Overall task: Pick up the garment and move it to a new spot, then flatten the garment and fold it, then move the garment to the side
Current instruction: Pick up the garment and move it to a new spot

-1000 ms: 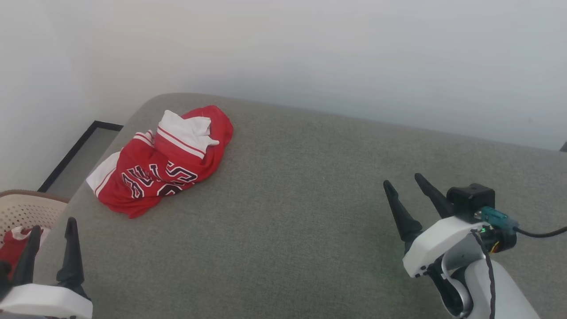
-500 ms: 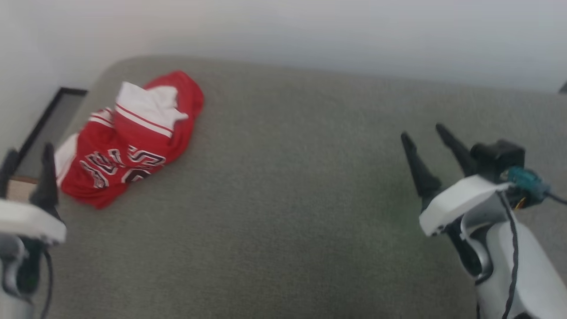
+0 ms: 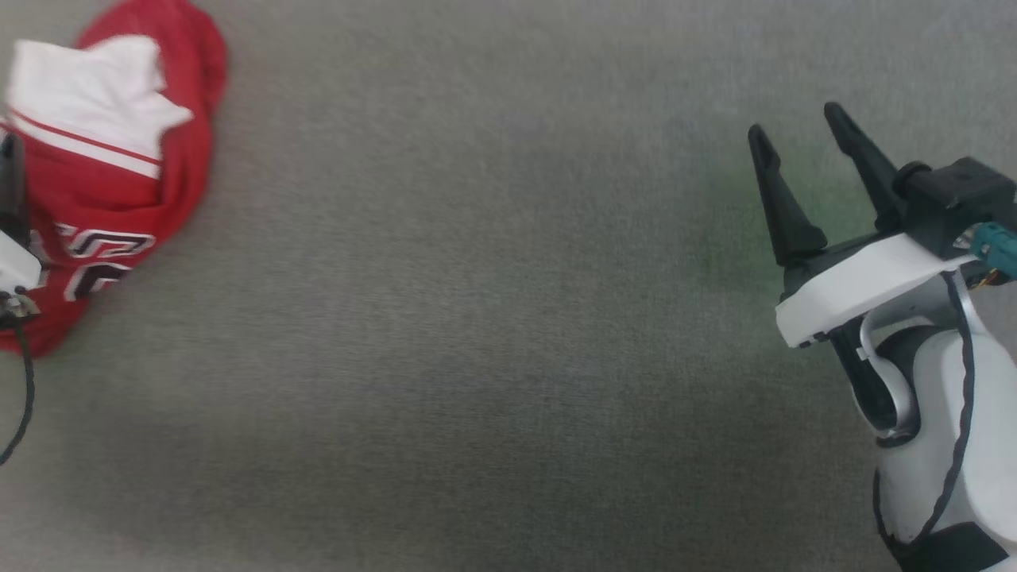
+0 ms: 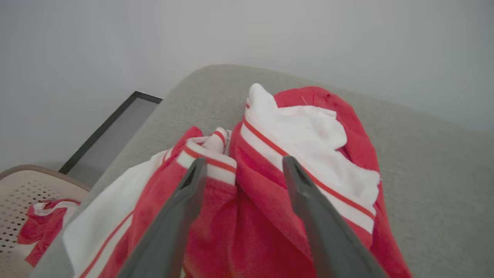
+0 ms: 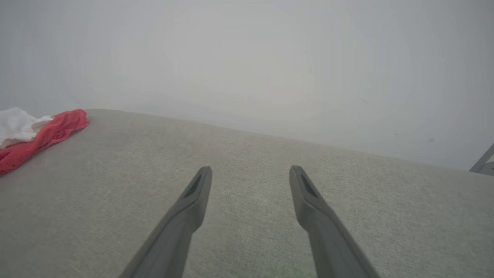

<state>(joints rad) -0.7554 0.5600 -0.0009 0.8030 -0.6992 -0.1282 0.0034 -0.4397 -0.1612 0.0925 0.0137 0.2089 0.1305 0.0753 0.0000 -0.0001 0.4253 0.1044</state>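
Observation:
The garment (image 3: 111, 183) is a crumpled red heap with a white sleeve on top and dark white-outlined lettering, lying at the far left of a grey upholstered surface (image 3: 477, 318). In the left wrist view my left gripper (image 4: 244, 160) is open just above the garment (image 4: 308, 143), its fingers straddling a fold near the striped trim, with nothing pinched. My right gripper (image 3: 797, 125) stands open over bare cushion at the right, far from the cloth. The right wrist view shows this gripper (image 5: 251, 168) with nothing between its fingers and the garment (image 5: 42, 131) at the far left.
A beige perforated basket (image 4: 23, 193) holding another red and white cloth (image 4: 42, 227) stands beyond the cushion's rounded left edge. A dark-framed panel (image 4: 112, 131) lies on the floor there. A white wall (image 5: 247, 58) rises behind the cushion.
The head camera has tilted down, so the whole picture shifted up and left. My left gripper has moved forward from beside the basket to over the garment. The right gripper has also moved and come lower.

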